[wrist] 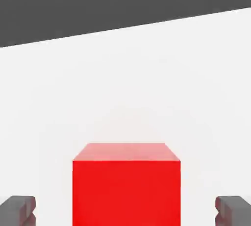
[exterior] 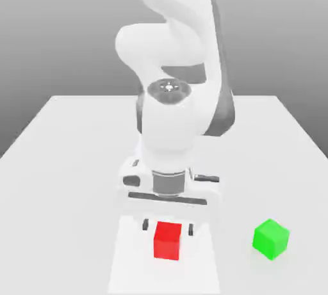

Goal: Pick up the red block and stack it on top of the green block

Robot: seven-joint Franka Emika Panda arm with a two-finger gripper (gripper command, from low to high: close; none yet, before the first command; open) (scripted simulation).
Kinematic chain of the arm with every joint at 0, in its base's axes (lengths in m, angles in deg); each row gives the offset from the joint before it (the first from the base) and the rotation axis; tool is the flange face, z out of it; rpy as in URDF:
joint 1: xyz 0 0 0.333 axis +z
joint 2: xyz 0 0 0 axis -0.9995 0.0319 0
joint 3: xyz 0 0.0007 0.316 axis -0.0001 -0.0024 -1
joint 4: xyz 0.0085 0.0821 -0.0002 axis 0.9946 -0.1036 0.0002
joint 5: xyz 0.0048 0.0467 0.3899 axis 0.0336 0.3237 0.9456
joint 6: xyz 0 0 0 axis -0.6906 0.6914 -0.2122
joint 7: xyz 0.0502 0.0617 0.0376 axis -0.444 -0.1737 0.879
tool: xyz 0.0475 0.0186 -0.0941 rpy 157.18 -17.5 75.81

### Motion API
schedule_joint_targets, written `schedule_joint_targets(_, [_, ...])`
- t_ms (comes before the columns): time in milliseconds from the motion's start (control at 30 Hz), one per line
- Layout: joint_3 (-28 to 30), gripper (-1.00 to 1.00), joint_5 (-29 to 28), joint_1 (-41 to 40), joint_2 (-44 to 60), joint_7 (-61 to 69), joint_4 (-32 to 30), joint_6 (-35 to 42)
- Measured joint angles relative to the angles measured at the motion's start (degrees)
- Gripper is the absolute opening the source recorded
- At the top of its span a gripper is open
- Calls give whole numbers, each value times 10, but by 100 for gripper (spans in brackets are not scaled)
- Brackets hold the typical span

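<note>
"Red block [exterior: 168, 241], lower centre of the exterior frame. What could have gone wrong there?"

"Its flanks had a gap on each side, so an off-centre close might have nudged or twisted it. Too shallow a grip might have let it slip."

"And farther right?"

"Green block [exterior: 271, 239], lower right, sat turned askew to the red one; releasing without matching that angle, or off its middle, risked a topple."

"The pose?"

"Panda arm [exterior: 168, 121] came down from upper centre, its two-finger gripper [exterior: 168, 227] pointing downward at lower centre, spread wide, empty, a fingertip either side of the red block."
</note>
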Motion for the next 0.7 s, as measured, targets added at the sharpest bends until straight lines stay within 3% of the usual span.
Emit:
schedule_joint_targets(233, [0, -100, -2, -1, 0, -2, 0, 0])
schedule_joint_targets(433, [-10, -100, 10, -3, -109, 7, -15, 93])
schedule_joint_targets(700, [-106, -100, 5, 188, -125, -68, 51, 177])
